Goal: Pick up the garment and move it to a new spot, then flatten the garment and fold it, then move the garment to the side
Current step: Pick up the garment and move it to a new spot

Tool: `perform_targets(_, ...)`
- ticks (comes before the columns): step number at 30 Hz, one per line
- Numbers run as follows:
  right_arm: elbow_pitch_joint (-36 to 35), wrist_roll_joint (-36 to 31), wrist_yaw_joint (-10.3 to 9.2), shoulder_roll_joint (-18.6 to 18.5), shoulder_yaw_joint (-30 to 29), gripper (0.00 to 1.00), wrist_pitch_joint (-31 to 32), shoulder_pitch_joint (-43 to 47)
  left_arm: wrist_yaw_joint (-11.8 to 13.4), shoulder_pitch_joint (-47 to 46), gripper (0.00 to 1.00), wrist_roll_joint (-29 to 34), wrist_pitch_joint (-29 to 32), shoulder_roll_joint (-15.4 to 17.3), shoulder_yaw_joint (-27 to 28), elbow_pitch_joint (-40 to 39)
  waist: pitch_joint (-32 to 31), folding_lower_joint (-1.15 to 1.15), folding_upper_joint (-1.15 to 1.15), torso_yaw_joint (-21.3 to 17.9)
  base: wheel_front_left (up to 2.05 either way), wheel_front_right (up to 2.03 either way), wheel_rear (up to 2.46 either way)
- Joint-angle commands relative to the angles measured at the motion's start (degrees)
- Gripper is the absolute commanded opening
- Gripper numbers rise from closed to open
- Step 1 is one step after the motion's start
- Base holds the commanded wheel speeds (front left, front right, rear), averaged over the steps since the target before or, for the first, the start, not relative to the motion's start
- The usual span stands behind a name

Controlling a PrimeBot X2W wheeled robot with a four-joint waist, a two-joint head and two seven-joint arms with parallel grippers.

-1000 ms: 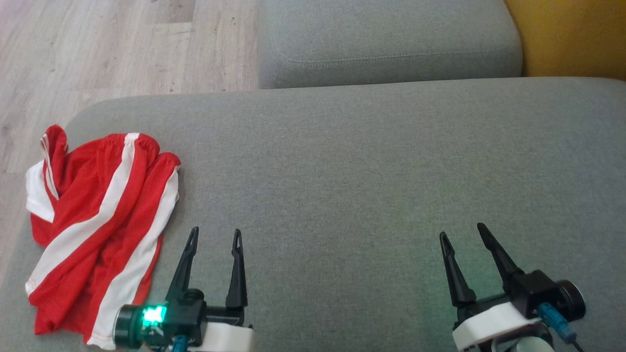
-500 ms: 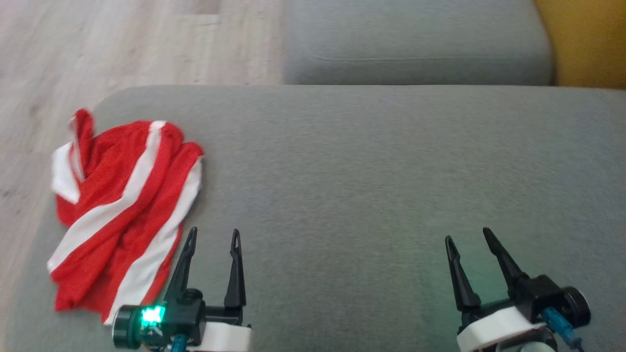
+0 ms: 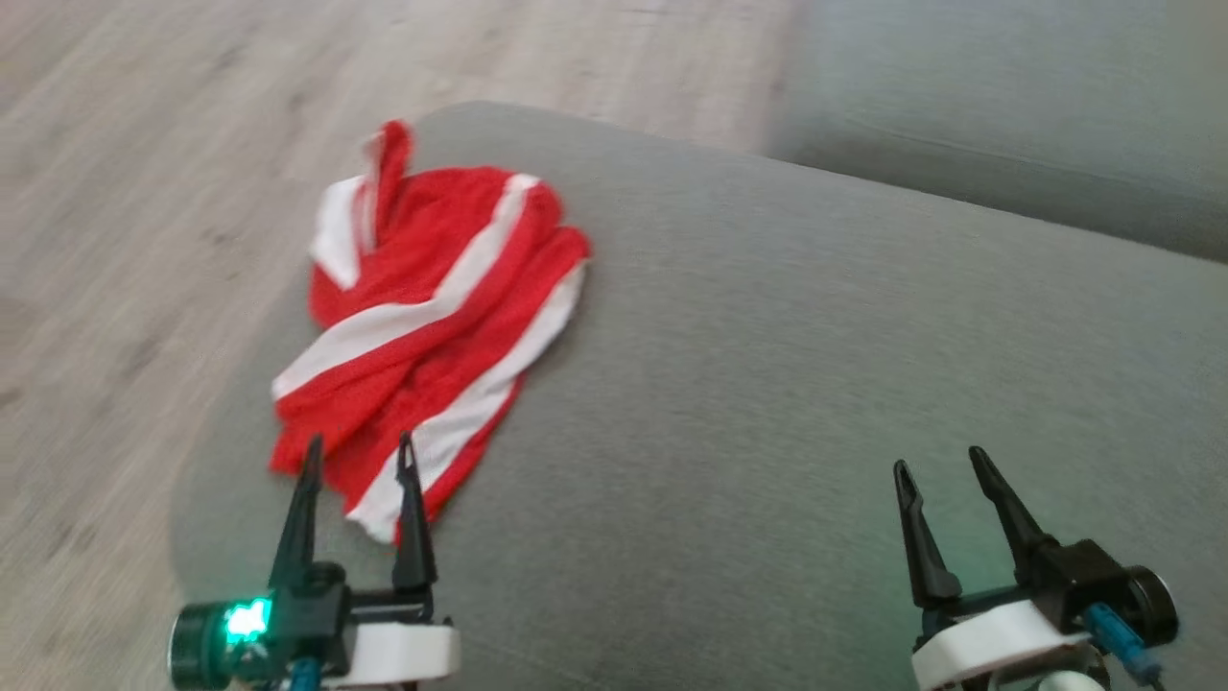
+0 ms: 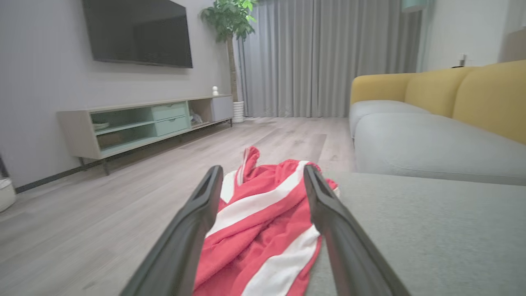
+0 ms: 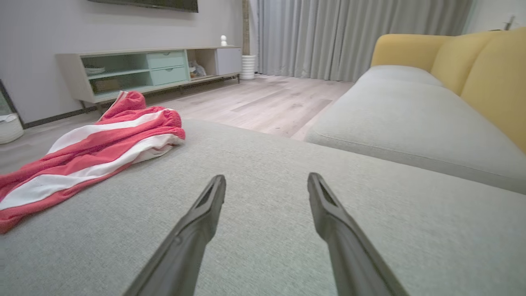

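**A:** Item one. What are we entering for the garment?

**B:** We are logging it as red mesh cloth with white stripes, bunched. It is lying on the left end of the grey cushion, close to the edge that drops to the floor.

**A:** Bearing from the grippers?

**B:** We are placing it straight ahead of the left gripper. In the left wrist view the cloth is showing between the two fingers. In the head view its near hem is sitting at the fingertips, though we are not managing to tell whether they touch it.

**A:** Long axis?

**B:** We are reading it as running away from that gripper and slanting toward the robot's right, with the stripes following the same line.

**A:** Gripper condition?

**B:** We are recording both as spread wide and holding nothing. The right gripper is hovering over bare cushion, well apart from the cloth.

**A:** Which arm are we nominating?

**B:** We are judging the left as nearer by far. A short reach forward and down should be meeting the near hem.

**A:** Brands, labels, writing?

**B:** We are finding none legible on the garment or anywhere else.
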Motion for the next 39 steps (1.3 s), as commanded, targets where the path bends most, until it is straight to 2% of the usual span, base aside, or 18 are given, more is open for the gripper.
perform_targets(1, -1.94, 0.11, -0.04, -0.52, 0.84, 1.0, -0.79, -1.07, 0.38, -0.33, 1.0, 0.56, -0.54, -0.1, 2.68, -2.51, 0.79, 0.0, 0.0, 4.3, 0.0, 0.0, 0.0)
perform_targets(6, -2.22, -0.98, -0.04, -0.52, 0.13, 1.0, -0.79, -1.31, 0.43, -0.57, 1.0, 1.13, -0.54, 0.36, 5.22, -5.04, 2.78, 0.0, 0.0, 5.35, 0.0, 0.0, 0.0)
perform_targets(9, -2.52, -2.43, -0.04, -0.52, -0.26, 1.0, -0.79, -1.96, -0.42, -3.04, 1.0, 1.17, -0.54, 1.17, 6.81, -7.13, 5.63, 0.0, 0.0, 4.99, 0.0, 0.0, 0.0)
perform_targets(13, -3.58, -5.53, -0.04, -0.75, -1.51, 1.0, -0.79, -3.45, -3.63, -10.86, 1.0, 2.8, -0.54, 4.25, 6.51, -7.86, 10.82, 0.0, 0.0, 4.38, 0.0, 0.0, 0.0)
perform_targets(17, -4.52, -6.71, -0.04, -2.62, -2.14, 1.0, -0.79, -4.63, -6.71, -19.89, 1.0, 4.06, -0.54, 6.78, 4.97, -5.24, 14.98, 0.0, 0.0, 3.87, 0.0, 0.0, 0.0)
perform_targets(19, -5.16, -7.1, -0.04, -4.11, -2.6, 1.0, -0.79, -5.28, -9.09, -26.64, 1.0, 4.79, -0.54, 8.06, 3.41, -0.66, 17.61, 0.0, 0.0, 3.43, 0.0, 0.0, 0.0)
perform_targets(22, -6.31, -7.59, -0.04, -6.35, -3.05, 1.0, -0.79, -5.91, -12.82, -37.47, 1.0, 3.56, -0.01, 7.94, 2.3, 10.2, 21.18, 0.0, 0.0, 2.65, 0.0, 0.0, 0.0)
perform_targets(28, -8.4, -8.01, -0.04, -9.69, -3.55, 1.0, -0.79, -7.02, -17.2, -56.9, 1.0, -0.1, 9.62, 6.91, 2.83, 30.96, 26.29, 0.0, 0.0, 0.03, 0.0, 0.0, 0.0)
perform_targets(33, -10.01, -8.0, -0.04, -11.19, -3.23, 1.0, -0.79, -7.59, -19.26, -65.21, 1.0, -5.14, 18.59, 6.7, 3.7, 44.58, 28.97, 0.0, 0.0, -2.01, 0.0, 0.0, 0.0)
perform_targets(39, -11.3, -8.14, -0.04, -11.88, -3.14, 1.0, -0.79, -8.45, -19.87, -68.3, 1.0, -9.09, 26.43, 6.85, 1.94, 54.96, 31.38, 0.0, 0.0, -3.17, 0.0, 0.0, 0.0)
